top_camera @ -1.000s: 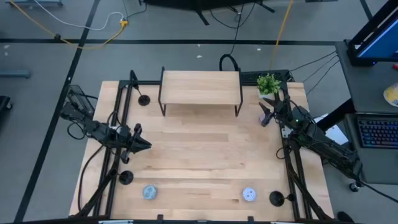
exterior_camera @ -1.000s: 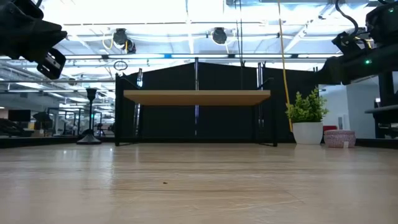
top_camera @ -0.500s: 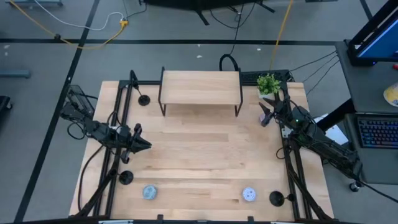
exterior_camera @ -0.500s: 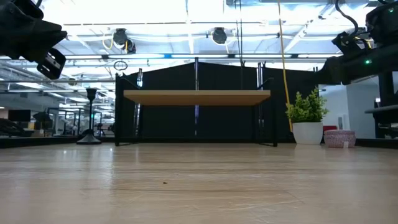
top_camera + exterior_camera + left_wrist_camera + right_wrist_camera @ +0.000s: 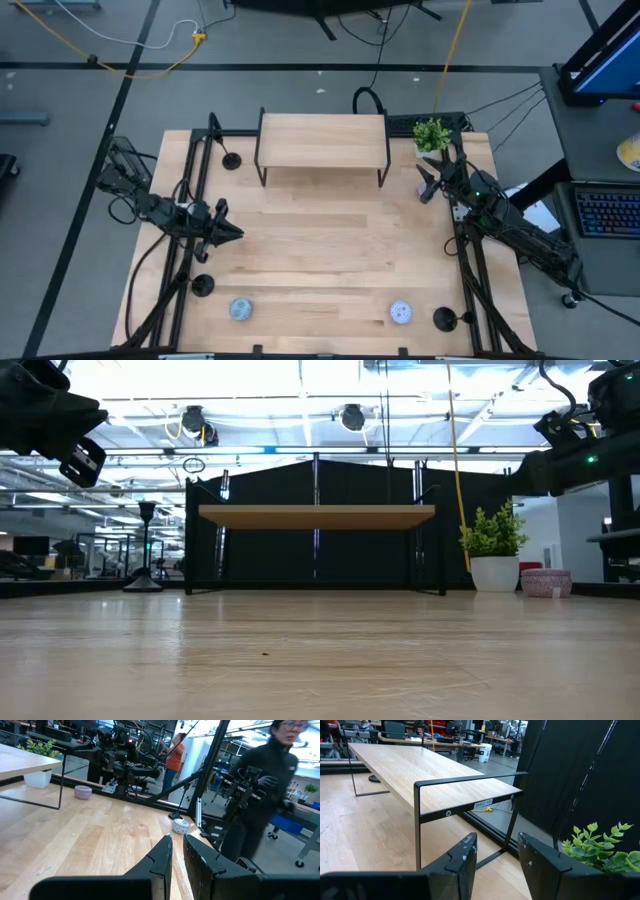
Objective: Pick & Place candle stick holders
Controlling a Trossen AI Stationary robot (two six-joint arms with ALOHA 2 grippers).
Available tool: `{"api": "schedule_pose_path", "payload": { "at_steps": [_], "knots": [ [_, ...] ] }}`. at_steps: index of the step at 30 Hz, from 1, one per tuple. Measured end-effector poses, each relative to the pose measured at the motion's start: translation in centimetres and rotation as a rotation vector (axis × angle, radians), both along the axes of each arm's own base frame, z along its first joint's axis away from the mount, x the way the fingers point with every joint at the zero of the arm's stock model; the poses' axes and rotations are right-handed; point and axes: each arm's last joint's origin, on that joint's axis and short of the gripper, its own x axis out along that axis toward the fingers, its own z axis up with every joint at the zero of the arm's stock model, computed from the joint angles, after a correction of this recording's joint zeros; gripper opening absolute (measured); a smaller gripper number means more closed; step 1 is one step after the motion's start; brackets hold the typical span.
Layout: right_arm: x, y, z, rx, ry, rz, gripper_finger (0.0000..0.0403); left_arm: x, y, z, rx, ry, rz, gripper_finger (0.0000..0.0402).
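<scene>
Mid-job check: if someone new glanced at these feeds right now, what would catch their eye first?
The wooden shelf on black legs at the table's far edge, with a potted plant at its right end. Next, the two dark arms at the table's sides: the left end effector nearly shut and empty, the right end effector parted and empty near the plant. Three black candle stick holders stand untouched.

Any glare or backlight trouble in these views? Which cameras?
Low view: ceiling lights glare across the top, and the shelf's wooden top still shows clearly against the black screen behind it. High view: even light, only faint shadows; the black candle stick holders stand out clearly on the pale table. Right wrist view: shelf top evenly lit, no glare.
</scene>
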Motion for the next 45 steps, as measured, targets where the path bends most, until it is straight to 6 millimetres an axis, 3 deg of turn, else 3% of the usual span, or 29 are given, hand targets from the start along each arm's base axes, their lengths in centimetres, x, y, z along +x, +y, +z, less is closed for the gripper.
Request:
{"api": "schedule_pose_path", "payload": {
  "at_steps": [45],
  "knots": [
    [0.0,0.0,0.0,-0.048,0.048,0.006,0.0134,0.0,0.0,0.0,0.003,0.0,0.002,0.0051]
  ]
}}
